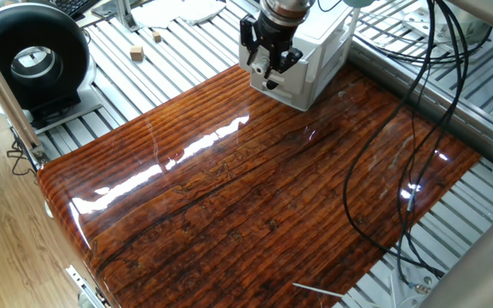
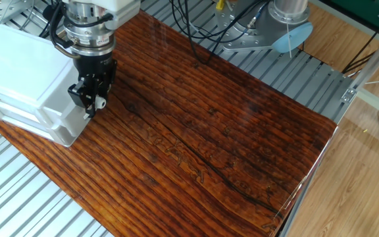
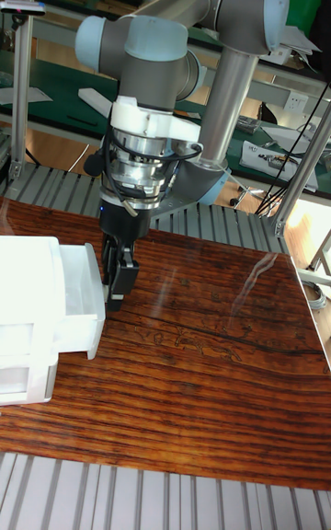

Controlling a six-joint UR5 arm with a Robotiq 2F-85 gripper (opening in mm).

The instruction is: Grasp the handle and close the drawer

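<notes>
The white cabinet (image 2: 18,66) stands at the edge of the wooden tabletop. In the tall fixed view its upper drawer (image 3: 78,295) sticks out a little from the cabinet body (image 3: 23,337). My gripper (image 2: 92,104) hangs at a slight tilt in front of the drawer front, with its black fingers closed on the small white handle (image 2: 99,103). In one fixed view the gripper (image 1: 268,73) covers the drawer front and hides the handle. The gripper (image 3: 117,295) touches the drawer's right face in the tall view.
A black knob (image 1: 270,84) shows on the lower drawer below my fingers. A black ring-shaped device (image 1: 32,56) and a small wooden block (image 1: 136,53) lie on the metal slats. Black cables (image 1: 400,154) hang over the table's right side. The arm's base (image 2: 268,26) is at the far edge.
</notes>
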